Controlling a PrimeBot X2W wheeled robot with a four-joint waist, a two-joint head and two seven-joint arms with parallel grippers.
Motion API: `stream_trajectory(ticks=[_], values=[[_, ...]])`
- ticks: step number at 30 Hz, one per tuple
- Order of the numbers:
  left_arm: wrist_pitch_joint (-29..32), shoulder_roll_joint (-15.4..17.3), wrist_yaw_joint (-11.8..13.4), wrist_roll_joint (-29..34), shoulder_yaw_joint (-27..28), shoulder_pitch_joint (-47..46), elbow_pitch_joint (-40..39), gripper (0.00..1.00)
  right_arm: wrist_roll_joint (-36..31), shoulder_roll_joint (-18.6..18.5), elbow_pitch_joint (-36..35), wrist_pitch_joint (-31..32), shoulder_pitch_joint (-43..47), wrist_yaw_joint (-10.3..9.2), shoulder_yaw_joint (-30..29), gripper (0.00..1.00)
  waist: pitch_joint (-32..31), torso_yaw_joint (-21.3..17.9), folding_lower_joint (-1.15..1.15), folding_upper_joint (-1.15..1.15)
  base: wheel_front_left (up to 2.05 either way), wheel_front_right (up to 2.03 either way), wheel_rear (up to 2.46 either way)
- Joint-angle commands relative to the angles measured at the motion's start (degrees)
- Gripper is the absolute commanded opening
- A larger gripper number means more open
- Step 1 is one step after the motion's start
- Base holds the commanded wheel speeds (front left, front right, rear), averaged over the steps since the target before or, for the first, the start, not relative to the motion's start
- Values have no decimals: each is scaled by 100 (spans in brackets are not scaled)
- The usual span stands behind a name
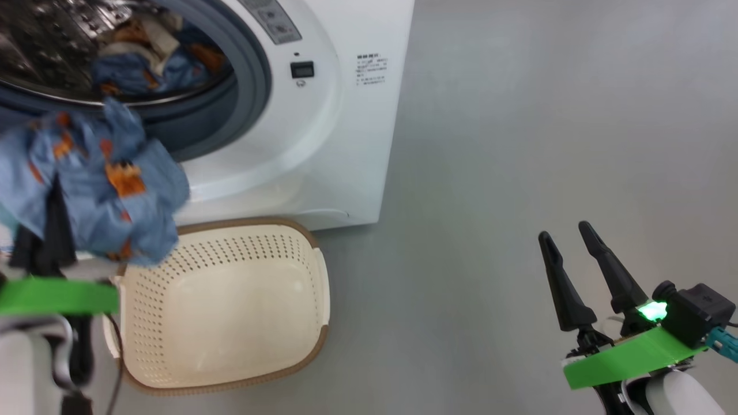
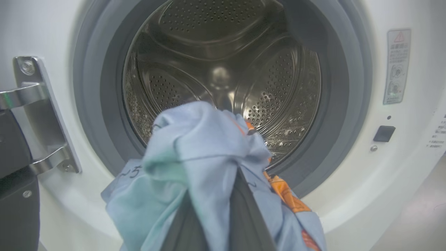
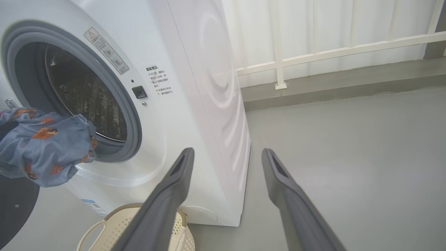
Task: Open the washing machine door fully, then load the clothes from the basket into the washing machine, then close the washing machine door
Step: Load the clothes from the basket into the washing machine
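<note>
Cream perforated plastic basket (image 1: 323, 288) lies empty; left gripper (image 2: 223, 216) pinches the last light-blue printed garment (image 1: 104, 184) before the steel drum (image 2: 216, 52), right gripper (image 1: 565, 230) spread idle; black-rimmed door (image 2: 15, 209) awaits closing.

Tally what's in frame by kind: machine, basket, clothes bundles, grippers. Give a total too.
washing machine: 1
basket: 1
clothes bundles: 2, the held bundle pinched in the fingers of the left gripper, and the drum bundle inside the machine
grippers: 2, the left gripper shut and the right gripper open
total: 6
</note>
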Motion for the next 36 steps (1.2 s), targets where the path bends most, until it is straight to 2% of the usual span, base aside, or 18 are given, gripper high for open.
stream_trajectory(ticks=[1, 12, 22, 36], values=[[-40, 281, 4, -17, 186, -304, 2, 0, -46, -45, -137, -45, -121, 42, 98, 100, 205, -102, -1, 0, 0, 0, 0], [-40, 916, 4, 142, -90, -2128, 1539, 0, -73, 151, -137, -45, -514, 42, 247, 100, 829, -419, -1, 0, 0, 0, 0], [-40, 1267, 3, 287, -527, -3559, 2816, 0, -94, 297, -146, -45, -827, 42, 440, 100, 1355, -728, -1, 0, 0, 0, 0], [-40, 1709, 4, 460, -837, -4869, 3854, 0, -92, 437, -169, -45, -1028, 42, 711, 100, 1808, -1112, -1, 0, 0, 0, 0]])
